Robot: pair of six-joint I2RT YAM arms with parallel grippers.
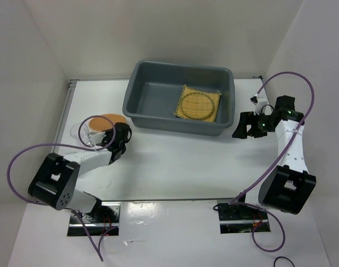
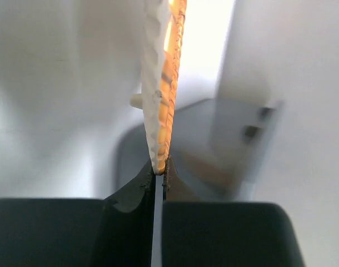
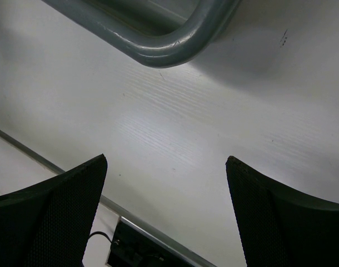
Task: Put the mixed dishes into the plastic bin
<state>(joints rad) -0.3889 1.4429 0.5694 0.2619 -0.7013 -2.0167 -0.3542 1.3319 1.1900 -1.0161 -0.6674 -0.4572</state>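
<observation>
Now one mat (image 1: 198, 103) in bin (image 1: 157, 90); left gripper (image 2: 159, 172) pinches one orange disc (image 1: 104, 122), right gripper (image 3: 165, 161) gapes.

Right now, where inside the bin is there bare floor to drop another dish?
The bin's left half is bare floor, between its left wall and the yellow mat. The right half is crowded: the mat covers it.

We see a white worktop (image 1: 180, 164), plain white walls (image 1: 158, 33) closing it on three sides, a thin metal rail (image 1: 68, 108) along its left edge, another metal strip (image 1: 169, 199) at its near edge, a black cable loop (image 1: 282, 261) at bottom right
</observation>
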